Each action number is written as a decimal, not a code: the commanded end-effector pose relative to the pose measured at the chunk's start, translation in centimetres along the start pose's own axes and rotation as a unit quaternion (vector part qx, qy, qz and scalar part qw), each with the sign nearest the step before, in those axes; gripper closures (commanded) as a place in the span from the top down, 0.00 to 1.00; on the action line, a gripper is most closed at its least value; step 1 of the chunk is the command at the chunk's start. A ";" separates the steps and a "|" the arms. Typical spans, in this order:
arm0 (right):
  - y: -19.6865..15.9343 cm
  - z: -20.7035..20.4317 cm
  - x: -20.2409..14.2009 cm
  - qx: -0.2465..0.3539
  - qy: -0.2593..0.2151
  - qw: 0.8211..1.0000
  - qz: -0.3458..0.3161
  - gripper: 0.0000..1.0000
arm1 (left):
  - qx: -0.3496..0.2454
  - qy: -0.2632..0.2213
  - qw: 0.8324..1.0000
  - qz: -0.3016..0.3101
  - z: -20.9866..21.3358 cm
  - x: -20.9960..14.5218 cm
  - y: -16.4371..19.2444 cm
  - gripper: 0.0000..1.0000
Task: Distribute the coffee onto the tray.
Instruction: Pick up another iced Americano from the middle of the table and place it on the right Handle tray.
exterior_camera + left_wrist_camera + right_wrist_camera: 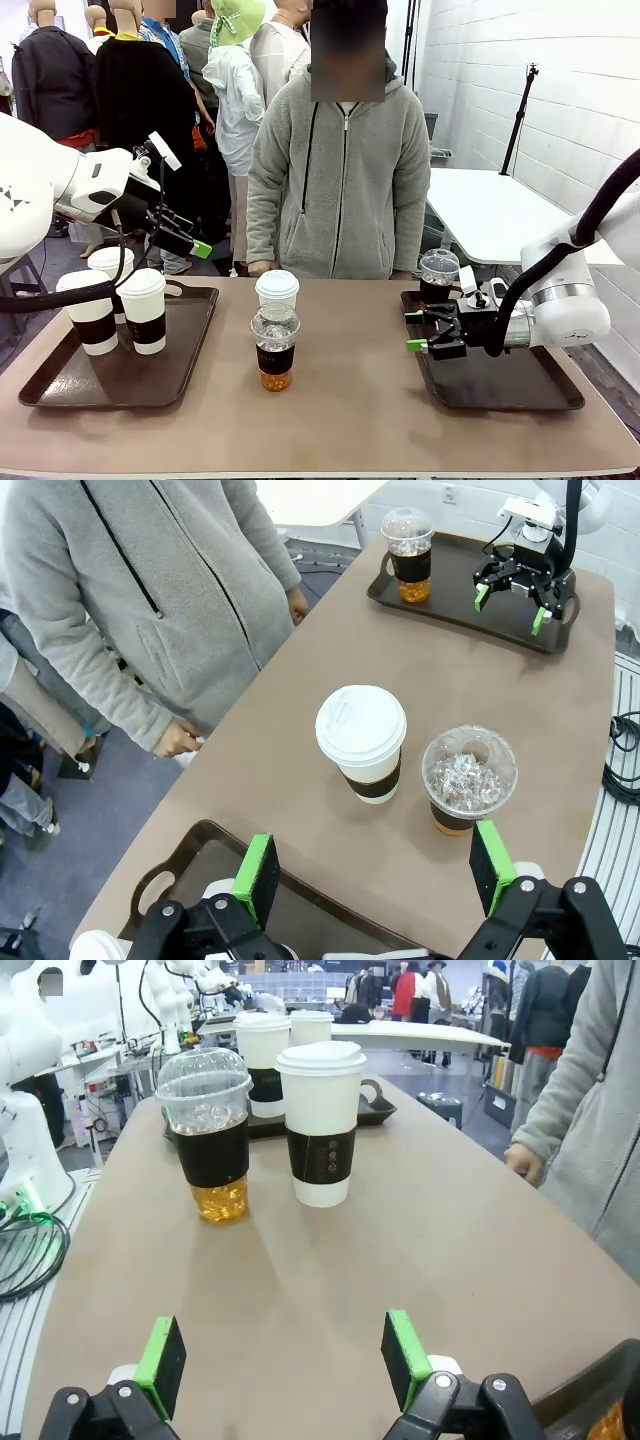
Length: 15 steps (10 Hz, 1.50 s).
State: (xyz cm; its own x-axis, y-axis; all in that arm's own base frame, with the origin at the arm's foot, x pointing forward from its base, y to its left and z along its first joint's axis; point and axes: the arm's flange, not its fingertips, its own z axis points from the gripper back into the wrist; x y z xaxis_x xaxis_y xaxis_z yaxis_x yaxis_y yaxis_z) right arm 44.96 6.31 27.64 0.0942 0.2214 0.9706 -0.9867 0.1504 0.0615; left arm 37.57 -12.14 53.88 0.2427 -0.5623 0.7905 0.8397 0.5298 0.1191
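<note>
Two cups of the coffee stand mid-table: a white lidded paper cup (277, 290) (362, 742) (322, 1125) and, nearer me, a clear dome-lidded cup (275, 346) (468, 780) (210, 1135) with amber liquid. Three white cups (143, 310) sit on the left tray (120, 385). Another clear cup (439, 272) (408, 552) stands on the right tray (500, 395). My left gripper (192, 238) (374, 872) hangs open above the left tray's far edge. The right gripper (418, 331) (283, 1356) (512, 590) is open and empty, low over the right tray's left end, pointing at the middle cups.
A person in a grey hoodie (338, 170) stands at the far edge, one hand (262, 268) resting by the table. Bare brown tabletop (350, 400) lies between the two trays, in front of the middle cups.
</note>
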 end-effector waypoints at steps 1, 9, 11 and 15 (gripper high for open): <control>-0.1 0.0 -0.1 -0.003 0.005 1.000 0.001 1.00 | -0.004 -0.001 1.000 0.001 -0.1 -0.2 0.2 1.00; 1.6 -2.3 0.2 0.004 -0.003 1.000 0.003 1.00 | -0.004 -0.001 1.000 0.001 -0.1 -0.2 0.2 1.00; 2.1 -3.9 0.0 0.005 -0.007 1.000 -0.009 1.00 | -0.004 -0.001 1.000 0.001 -0.1 -0.2 0.2 1.00; 3.5 -6.5 0.1 0.020 -0.029 0.999 -0.010 1.00 | -0.004 -0.001 1.000 0.001 -0.1 -0.2 0.2 1.00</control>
State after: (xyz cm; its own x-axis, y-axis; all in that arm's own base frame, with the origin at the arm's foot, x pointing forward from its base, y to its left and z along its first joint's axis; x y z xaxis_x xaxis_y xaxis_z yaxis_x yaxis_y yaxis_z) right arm 42.99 12.28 26.69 0.1226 0.1828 0.9755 -0.9895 0.0989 0.1058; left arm 37.57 -12.13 53.88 0.2429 -0.5623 0.7904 0.8395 0.5301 0.1191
